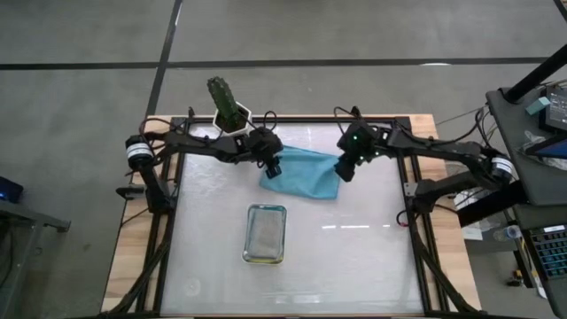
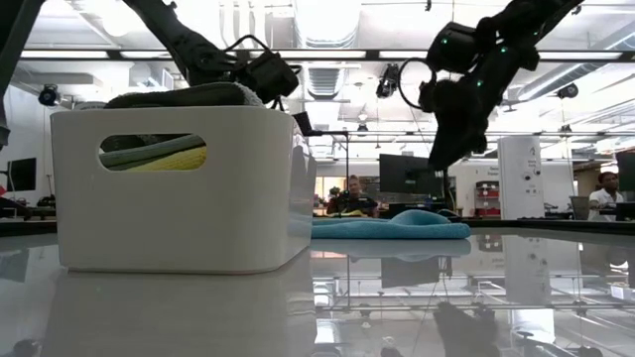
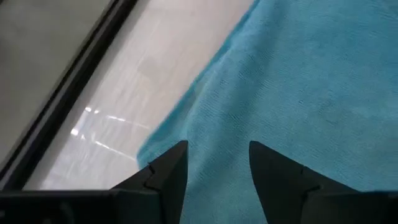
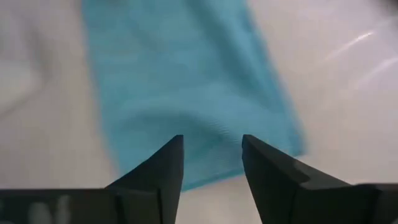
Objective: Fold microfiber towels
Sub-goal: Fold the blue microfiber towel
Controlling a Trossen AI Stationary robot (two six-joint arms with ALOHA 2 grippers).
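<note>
Glossy white table (image 1: 354, 266): light blue towel (image 1: 303, 174) lies flat near the far edge, beyond the white bin (image 1: 266, 234). Left gripper (image 1: 275, 166) and right gripper (image 1: 346, 168) hover above its opposite ends, fingers spread, holding nothing.

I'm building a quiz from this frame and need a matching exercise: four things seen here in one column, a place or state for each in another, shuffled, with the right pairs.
Things:
1. light blue microfiber towel
2. white rectangular bin
3. left gripper
4. right gripper

Places or states:
A. open, over the towel's right-hand edge in the high view
B. lies flat on the table between the two arms
C. open, over the towel's left-hand edge in the high view
D. nearer the table's front than the towel, touched by neither gripper

Pairs: 1-B, 2-D, 3-C, 4-A
</note>
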